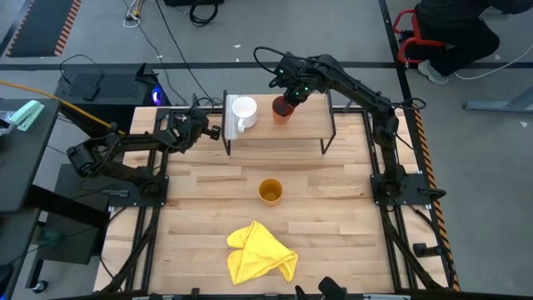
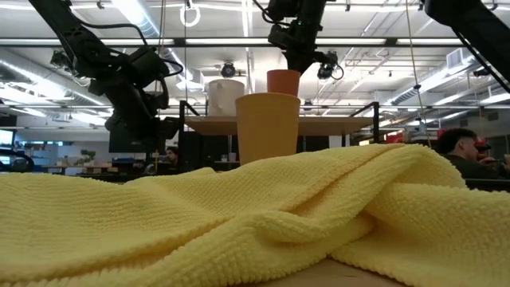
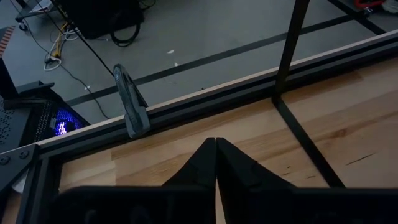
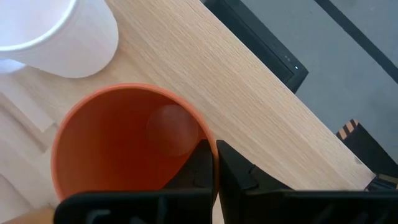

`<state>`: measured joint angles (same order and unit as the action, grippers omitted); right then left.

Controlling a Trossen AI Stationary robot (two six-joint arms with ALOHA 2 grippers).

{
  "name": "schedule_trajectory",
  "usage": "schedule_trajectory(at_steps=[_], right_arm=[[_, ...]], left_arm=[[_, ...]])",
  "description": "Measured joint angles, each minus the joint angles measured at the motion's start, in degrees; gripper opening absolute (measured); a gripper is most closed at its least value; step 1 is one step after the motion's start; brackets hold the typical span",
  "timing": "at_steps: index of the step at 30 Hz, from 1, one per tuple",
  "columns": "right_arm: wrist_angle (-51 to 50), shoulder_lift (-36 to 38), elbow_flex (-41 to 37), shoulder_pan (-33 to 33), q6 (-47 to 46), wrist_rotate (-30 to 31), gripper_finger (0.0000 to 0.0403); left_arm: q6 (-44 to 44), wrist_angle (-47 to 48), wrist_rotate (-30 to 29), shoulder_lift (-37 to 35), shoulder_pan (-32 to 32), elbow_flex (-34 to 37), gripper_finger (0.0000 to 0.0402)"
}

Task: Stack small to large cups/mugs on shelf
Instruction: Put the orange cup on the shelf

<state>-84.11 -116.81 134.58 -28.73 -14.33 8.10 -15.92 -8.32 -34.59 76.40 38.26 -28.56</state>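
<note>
High view: the right end effector (image 1: 287,96) is clamped on the rim of the red cup (image 1: 283,109), over the shelf (image 1: 300,127) just beside the white mug (image 1: 243,113). The yellow cup (image 1: 270,191) stands on the desk (image 1: 200,217), near a cloth (image 1: 260,252). The left end effector (image 1: 208,131) waits beside the shelf's end.

Low view: red cup sits at shelf-top level.

Left wrist: fingers together, empty.

Right wrist: fingers pinch the red cup's wall.

Likely step: placing the red cup; next, release it and fetch the yellow cup.
</note>
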Motion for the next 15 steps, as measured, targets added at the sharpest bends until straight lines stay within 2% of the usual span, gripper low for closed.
schedule_trajectory(at_steps=[15], right_arm=[[-0.1, 0.0, 0.0, 0.0, 1.9, -0.7, 0.0007]], left_arm=[[0.0, 0.0, 0.0, 0.0, 0.0, 0.0, 0.0021]])
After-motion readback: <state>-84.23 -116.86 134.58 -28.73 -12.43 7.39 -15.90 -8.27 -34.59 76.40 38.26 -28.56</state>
